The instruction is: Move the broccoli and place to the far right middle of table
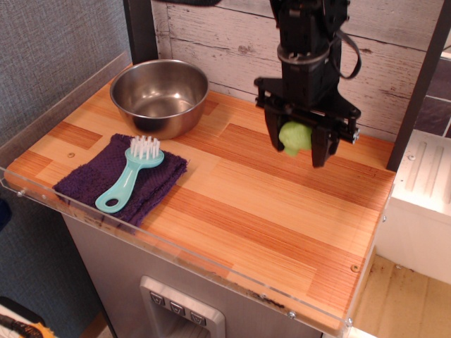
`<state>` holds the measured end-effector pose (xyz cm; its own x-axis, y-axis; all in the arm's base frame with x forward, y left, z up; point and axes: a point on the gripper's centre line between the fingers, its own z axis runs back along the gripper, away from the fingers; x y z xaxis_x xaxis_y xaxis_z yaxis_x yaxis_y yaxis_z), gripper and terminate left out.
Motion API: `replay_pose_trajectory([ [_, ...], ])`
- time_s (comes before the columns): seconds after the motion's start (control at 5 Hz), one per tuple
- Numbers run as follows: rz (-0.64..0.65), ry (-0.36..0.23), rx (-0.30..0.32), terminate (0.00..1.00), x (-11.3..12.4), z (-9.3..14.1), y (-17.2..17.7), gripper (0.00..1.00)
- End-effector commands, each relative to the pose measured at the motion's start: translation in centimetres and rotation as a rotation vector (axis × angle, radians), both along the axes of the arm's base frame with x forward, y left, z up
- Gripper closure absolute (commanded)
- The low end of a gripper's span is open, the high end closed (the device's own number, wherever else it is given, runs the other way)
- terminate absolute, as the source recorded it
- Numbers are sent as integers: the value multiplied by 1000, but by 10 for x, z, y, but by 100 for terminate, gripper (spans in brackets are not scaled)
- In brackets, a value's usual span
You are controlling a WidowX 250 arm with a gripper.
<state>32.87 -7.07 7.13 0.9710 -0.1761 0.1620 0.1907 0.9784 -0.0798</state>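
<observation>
The light-green broccoli (294, 136) is held between the black fingers of my gripper (298, 146), which is shut on it. It hangs a little above the wooden table (268, 204), over the right-hand part near the back wall. The arm comes down from the top of the view. Part of the broccoli is hidden by the fingers.
A steel bowl (159, 94) stands at the back left. In front of it lies a purple cloth (120, 176) with a teal brush (130, 173) on top. A clear acrylic rim (176, 246) edges the front, and a dark post (416, 91) stands at the right.
</observation>
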Motion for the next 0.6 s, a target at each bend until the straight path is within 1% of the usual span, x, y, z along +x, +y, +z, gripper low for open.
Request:
replay_pose_trajectory([
  [0.0, 142, 36, -4, 0, 9, -18, -17, 100],
  [0.2, 96, 87, 30, 0, 4, -37, -24, 100],
  [0.4, 56, 104, 59, 0, 1, -42, -24, 0],
])
